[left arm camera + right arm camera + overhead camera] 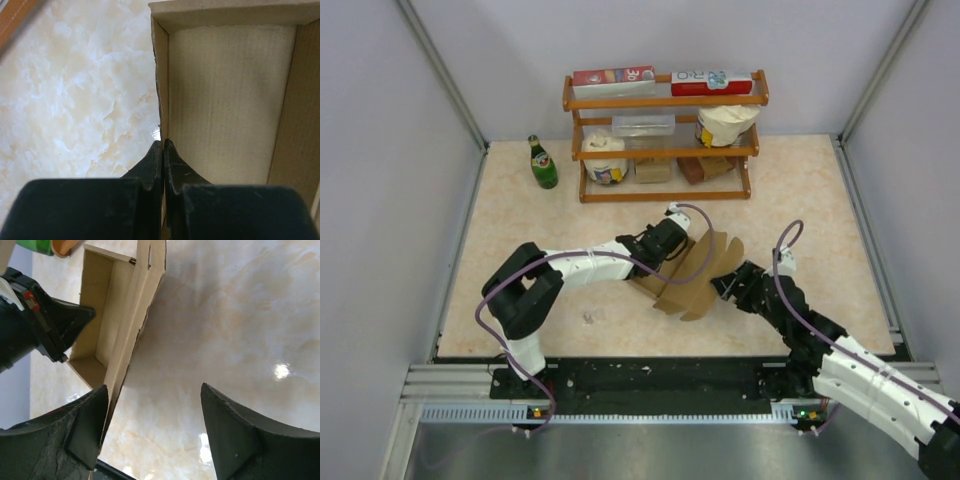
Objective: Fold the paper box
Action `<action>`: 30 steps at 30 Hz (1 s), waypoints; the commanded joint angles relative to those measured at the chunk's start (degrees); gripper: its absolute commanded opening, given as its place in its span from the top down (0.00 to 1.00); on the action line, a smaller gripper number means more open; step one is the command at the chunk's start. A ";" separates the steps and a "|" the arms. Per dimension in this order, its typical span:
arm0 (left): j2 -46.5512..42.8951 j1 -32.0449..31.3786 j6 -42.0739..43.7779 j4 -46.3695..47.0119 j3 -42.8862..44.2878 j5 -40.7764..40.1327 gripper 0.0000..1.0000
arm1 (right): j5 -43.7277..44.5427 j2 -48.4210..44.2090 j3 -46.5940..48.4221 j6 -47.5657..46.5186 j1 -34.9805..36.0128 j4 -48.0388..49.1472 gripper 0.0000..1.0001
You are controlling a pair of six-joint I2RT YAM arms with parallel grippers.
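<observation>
Brown cardboard paper box sits part-folded near the middle of the table, its flaps fanned upward. The left gripper is pressed together, pinching one upright wall of the box. The right gripper is spread wide beside it, a flap edge right at one finger.

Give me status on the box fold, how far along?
Roughly midway. Done: the box has walls standing around its floor. In hand: the left gripper is shut on one wall edge; the right gripper is open, one finger beside a loose flap, gripping nothing. Left: the top view shows several flaps fanned out, so they need folding in and the box closing.
</observation>
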 commanded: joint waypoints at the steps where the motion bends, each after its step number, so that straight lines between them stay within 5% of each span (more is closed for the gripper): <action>1: -1.82 0.29 -1.51 1.57 -1.22 0.69 1.00 | -1.57 4.07 -0.51 1.55 0.51 12.86 0.31; 9: -4.19 0.20 -2.74 2.89 -3.25 2.01 0.92 | -1.22 6.90 0.36 -0.90 0.42 18.05 0.62; 15: -7.87 0.20 -3.18 2.54 -3.16 3.86 0.54 | -1.13 6.64 3.35 -3.45 0.51 14.63 0.83; 18: -11.48 0.20 -2.66 0.88 -2.02 4.38 0.43 | -0.87 5.50 4.49 -4.59 0.42 12.96 0.92; 24: -19.12 0.20 -2.56 -3.69 0.88 6.49 0.25 | 0.53 4.26 9.40 -7.14 0.42 5.68 0.97; 30: -26.86 0.29 -8.26 -10.89 -2.09 2.91 0.21 | 1.85 5.58 17.40 -10.22 0.42 -4.08 1.00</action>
